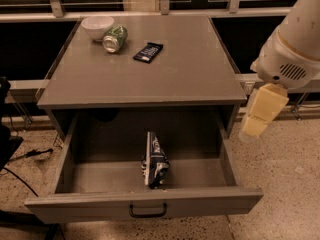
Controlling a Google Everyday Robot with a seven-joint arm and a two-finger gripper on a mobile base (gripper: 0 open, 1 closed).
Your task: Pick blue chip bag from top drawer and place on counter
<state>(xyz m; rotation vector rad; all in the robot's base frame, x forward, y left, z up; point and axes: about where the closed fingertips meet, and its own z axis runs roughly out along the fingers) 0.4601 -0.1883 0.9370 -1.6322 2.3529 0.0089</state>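
Note:
The blue chip bag (155, 160) lies crumpled, standing on edge, in the middle of the open top drawer (145, 203), near its front panel. The drawer is pulled well out below the grey counter (165, 76). My gripper (253, 125) hangs from the white arm at the right, outside the drawer's right wall and above floor level, pointing down. It is apart from the bag and nothing shows in its grasp.
On the counter's back left stand a white bowl (97, 26), a green can (115, 38) on its side and a flat dark bar wrapper (148, 52). A railing and dark windows run behind. Cables lie on the speckled floor at the left.

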